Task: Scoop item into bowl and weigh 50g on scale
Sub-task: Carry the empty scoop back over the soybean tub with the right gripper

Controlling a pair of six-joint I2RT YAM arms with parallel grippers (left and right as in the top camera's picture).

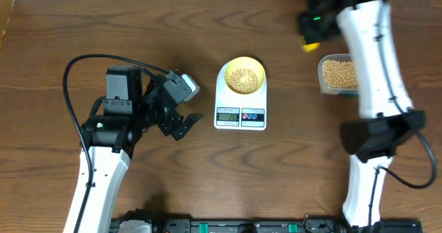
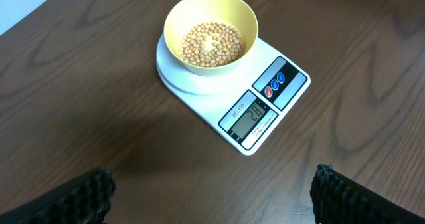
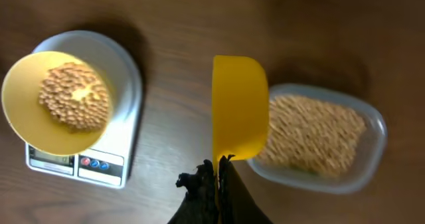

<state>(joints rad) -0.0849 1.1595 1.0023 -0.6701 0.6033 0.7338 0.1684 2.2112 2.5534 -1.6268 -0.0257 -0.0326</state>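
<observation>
Weighing scale (image 1: 240, 117): a white digital scale is set at mid-table; its display is lit, but the digits cannot be read with certainty.
Bowl (image 2: 199, 8): a pale yellow bowl is seated on the scale's round platform, behind the display.
Beans (image 2: 212, 43): a shallow heap of tan beans is seen inside the bowl on the scale.
Container (image 3: 373, 121): a clear tub filled with more beans is placed right of the scale, apart from it.
Left gripper (image 1: 188, 126): positioned left of the scale; its jaws are spread wide and nothing is held.
Right gripper (image 3: 216, 179): its jaws are clamped tight on the handle of a yellow scoop (image 3: 239, 108), which is held on its side between scale and container; its contents cannot be seen.
</observation>
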